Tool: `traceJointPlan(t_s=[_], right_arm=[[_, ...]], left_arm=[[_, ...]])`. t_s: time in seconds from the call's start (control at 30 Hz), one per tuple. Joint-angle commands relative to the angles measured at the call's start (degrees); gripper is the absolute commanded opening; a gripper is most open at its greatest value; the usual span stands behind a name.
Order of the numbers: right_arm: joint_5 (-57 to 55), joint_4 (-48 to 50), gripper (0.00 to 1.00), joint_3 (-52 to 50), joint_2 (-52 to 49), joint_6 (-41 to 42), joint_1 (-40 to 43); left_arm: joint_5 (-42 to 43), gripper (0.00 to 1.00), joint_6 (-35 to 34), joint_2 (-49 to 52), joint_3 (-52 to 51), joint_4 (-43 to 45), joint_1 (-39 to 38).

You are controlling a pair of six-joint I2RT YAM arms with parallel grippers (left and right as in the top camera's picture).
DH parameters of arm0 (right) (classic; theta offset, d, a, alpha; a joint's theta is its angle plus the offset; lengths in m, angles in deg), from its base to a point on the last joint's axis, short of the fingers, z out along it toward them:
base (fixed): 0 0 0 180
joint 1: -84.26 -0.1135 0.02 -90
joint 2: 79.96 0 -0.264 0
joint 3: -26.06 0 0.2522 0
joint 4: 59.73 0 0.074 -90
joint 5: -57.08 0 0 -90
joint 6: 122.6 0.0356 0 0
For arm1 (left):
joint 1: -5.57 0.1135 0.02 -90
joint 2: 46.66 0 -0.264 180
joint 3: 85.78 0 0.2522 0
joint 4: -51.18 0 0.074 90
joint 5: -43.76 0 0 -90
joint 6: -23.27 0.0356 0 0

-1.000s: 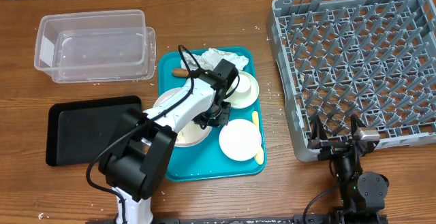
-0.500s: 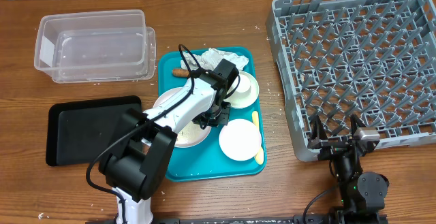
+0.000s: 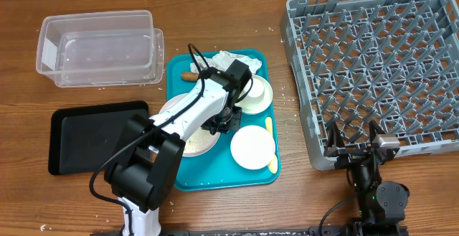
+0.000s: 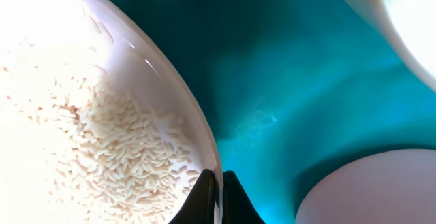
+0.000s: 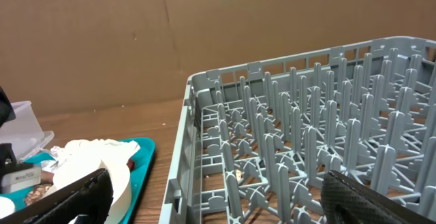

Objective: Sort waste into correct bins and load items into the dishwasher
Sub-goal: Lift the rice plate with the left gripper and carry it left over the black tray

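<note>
**Left arm pinching, right arm folded**

The left arm (image 3: 188,112) reaches from the desk's front edge toward its middle, and the left gripper (image 4: 216,197) is pinched tight on the dinner plate (image 4: 193,115) rim. The right arm (image 3: 376,193) sits folded at the front-right edge, with the right gripper (image 3: 352,134) spread wide.

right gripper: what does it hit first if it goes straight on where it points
The grey dish rack: the open right gripper points at its near wall and pegs, though how close is unclear.
</note>
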Motion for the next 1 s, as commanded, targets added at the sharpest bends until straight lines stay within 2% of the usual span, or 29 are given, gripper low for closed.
traceJointPlan(t_s=[0.0, 0.2, 0.63, 0.97], right_arm=[[-0.57, 0.44, 1.00, -0.61, 0.42, -0.02, 0.15], [-0.57, 0.44, 1.00, -0.59, 0.42, -0.02, 0.15], [-0.57, 0.44, 1.00, -0.61, 0.42, -0.02, 0.15], [-0.57, 0.44, 1.00, -0.61, 0.42, -0.02, 0.15]], left_arm=[[-2.43, 0.04, -1.75, 0.70, 2.25, -1.62, -0.22], [-3.02, 0.04, -1.99, 0.70, 3.45, -2.89, -0.22], [-10.12, 0.04, -3.21, 0.70, 10.91, -9.29, -1.60], [-12.92, 0.04, -4.76, 0.70, 11.52, -11.08, -1.64]])
